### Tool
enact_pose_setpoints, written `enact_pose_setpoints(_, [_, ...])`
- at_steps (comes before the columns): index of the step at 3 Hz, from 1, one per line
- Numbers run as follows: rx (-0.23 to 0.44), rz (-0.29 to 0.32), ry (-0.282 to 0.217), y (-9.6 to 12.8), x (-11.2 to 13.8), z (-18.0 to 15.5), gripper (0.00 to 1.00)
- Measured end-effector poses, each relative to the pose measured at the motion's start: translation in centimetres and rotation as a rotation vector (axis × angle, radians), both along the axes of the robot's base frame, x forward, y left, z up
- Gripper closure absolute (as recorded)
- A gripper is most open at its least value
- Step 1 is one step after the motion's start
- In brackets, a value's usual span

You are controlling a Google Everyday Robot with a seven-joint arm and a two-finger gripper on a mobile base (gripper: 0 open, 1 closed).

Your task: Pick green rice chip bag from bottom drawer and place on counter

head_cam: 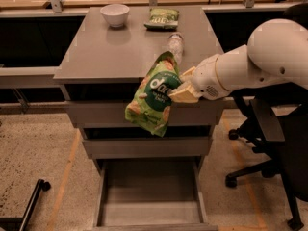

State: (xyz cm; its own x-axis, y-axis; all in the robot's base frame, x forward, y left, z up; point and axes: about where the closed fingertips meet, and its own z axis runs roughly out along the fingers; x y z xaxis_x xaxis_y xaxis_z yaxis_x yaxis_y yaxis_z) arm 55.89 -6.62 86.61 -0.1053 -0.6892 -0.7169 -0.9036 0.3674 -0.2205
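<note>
The green rice chip bag (153,96) is light green and wrinkly with a dark green round logo. It hangs in the air in front of the counter's front edge. My gripper (180,87) comes in from the right on a white arm and is shut on the bag's right side. The counter (115,47) is a broad grey slab above the drawers. The bottom drawer (150,196) is pulled out below, and its grey floor is bare.
On the counter stand a white bowl (115,14), a flat green bag (162,18) at the back, and a clear plastic bottle (176,42) lying near the right. Two closed drawer fronts (96,113) sit under the counter. A black office chair (274,143) stands at the right.
</note>
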Motion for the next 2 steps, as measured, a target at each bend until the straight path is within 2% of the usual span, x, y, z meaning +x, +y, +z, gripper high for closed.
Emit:
enact_pose_setpoints(1, [0.04, -0.043, -0.049, 0.1, 1.2, 0.6, 1.0])
enact_pose_setpoints(2, [0.114, -0.042, -0.142, 1.5, 4.3, 2.5, 1.0])
